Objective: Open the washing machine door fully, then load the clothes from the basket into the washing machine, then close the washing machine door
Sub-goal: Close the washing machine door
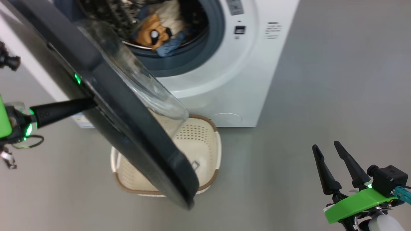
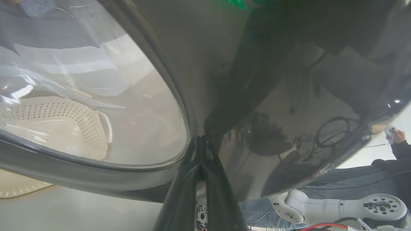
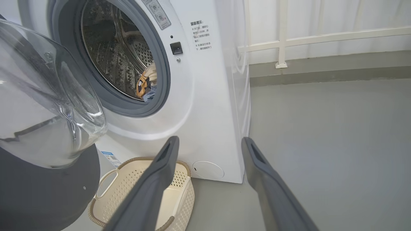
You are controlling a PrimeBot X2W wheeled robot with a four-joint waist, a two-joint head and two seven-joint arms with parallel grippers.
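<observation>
floor (image 3: 337, 144): smooth grey, evenly lit | grey ledge (image 3: 321, 69): raised along the far edge | white railing (image 3: 321, 39): fixed on the ledge by a post | pale curtain (image 3: 353, 16): hung behind the railing

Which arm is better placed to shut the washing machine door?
Left. The left tool touches the black outer face of the washing machine door, so it looks ready to push it shut; the right tool hangs open, well apart from it.

Left gripper (image 1: 91, 103): fingers together, tips against door (image 1: 135, 134) rim
Door: partly open
Clothes (image 1: 157, 32): in the drum (image 1: 112, 16), beyond the left gripper
Basket (image 1: 205, 144): floor, between both grippers, under door
Right gripper (image 1: 325, 145): fingers apart, holding nothing
</observation>
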